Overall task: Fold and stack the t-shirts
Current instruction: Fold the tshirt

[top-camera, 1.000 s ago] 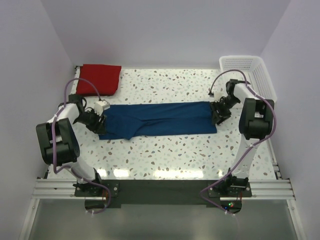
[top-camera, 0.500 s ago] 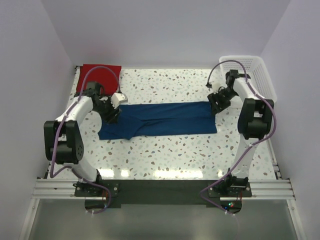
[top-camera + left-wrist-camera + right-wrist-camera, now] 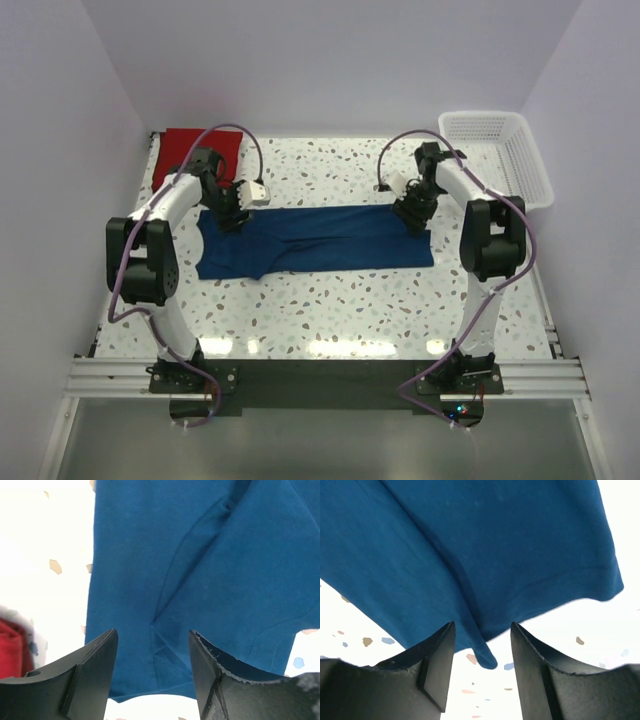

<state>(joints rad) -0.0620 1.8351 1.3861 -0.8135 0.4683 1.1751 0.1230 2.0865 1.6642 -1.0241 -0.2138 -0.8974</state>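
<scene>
Fingers (image 3: 95, 670) of the left gripper (image 3: 151, 639) stand apart and empty above the far left end of the long dark navy cotton t-shirt (image 3: 320, 240). The right gripper (image 3: 482, 629) is likewise spread and empty over the shirt's far right corner. The shirt lies as a flat band across the speckled white table (image 3: 350, 300), and the folded bright red cotton t-shirt (image 3: 190, 150) sits in the far left corner. For a clean fold, I judge both grippers should descend together and pinch matching far-edge corners, catching every layer. Each arm reaches forward and curls inward, wrist pointed down at the cloth
</scene>
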